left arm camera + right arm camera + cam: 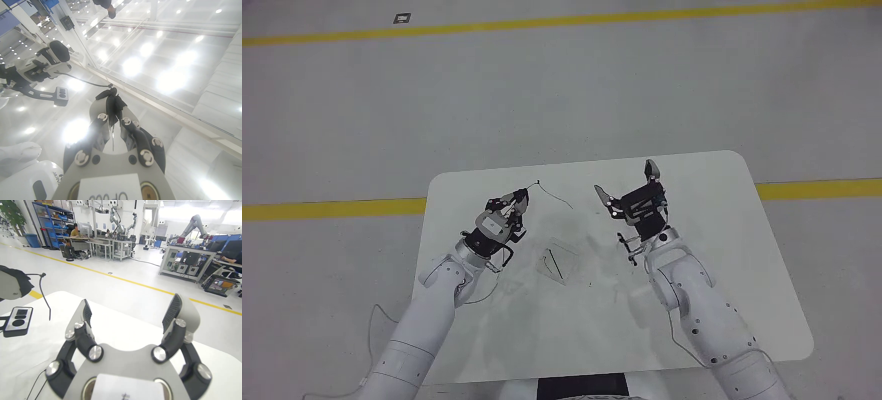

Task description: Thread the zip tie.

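Observation:
My left gripper (520,198) is shut on a thin black zip tie (554,196) and holds it above the white table (742,250). In the left wrist view the tie's small head (110,85) sits just past the closed fingertips (105,95). Its strap (83,79) curves away toward the right gripper (59,73). In the right wrist view the strap (44,294) hangs down from the head, its free end in the air beside my right gripper (130,311). That gripper is open and holds nothing. A small gap separates it from the strap's end.
A small clear plastic bag (560,262) lies on the table between the two arms, nearer the robot. The table's far edge (582,165) is close behind both grippers. Bare table surface lies to the right of the right arm.

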{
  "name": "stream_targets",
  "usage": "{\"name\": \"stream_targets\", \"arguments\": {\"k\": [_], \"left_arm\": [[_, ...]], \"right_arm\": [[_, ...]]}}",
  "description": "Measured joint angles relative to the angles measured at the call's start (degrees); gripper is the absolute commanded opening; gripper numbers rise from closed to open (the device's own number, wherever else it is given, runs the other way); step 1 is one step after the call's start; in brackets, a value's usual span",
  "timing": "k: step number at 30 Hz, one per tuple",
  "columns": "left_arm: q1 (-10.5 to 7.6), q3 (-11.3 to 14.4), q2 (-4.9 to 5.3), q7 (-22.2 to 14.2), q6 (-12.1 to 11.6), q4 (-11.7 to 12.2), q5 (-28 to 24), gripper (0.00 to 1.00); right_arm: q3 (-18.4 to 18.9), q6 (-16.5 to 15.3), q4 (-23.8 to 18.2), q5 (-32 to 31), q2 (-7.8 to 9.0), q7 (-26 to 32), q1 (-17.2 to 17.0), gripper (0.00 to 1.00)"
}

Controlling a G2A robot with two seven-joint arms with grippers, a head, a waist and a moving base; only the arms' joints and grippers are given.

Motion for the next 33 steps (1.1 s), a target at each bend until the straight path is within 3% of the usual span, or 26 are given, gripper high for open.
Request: {"name": "stream_targets", "arguments": {"k": [7, 13, 20, 25, 33], "left_arm": [[0.00, 0.0, 0.00, 0.0, 0.0, 0.0, 0.0, 0.00], [0.00, 0.0, 0.00, 0.0, 0.0, 0.0, 0.0, 0.00], [0.00, 0.0, 0.00, 0.0, 0.0, 0.0, 0.0, 0.00], [0.00, 0.0, 0.00, 0.0, 0.0, 0.0, 0.0, 0.00], [0.00, 0.0, 0.00, 0.0, 0.0, 0.0, 0.0, 0.00]], "right_arm": [[1.2, -1.0, -0.4, 1.4, 0.11, 0.9, -0.1, 1.00], [8.1, -8.5, -2.6, 11.1, 0.97, 6.3, -0.8, 1.00], [13.4, -16.3, -4.8, 29.2, 1.42, 15.9, -2.0, 1.00], [13.7, -19.5, -5.5, 38.4, 1.45, 19.3, -2.5, 1.00], [13.6, -19.9, -5.6, 39.0, 1.46, 19.4, -2.5, 1.00]]}}
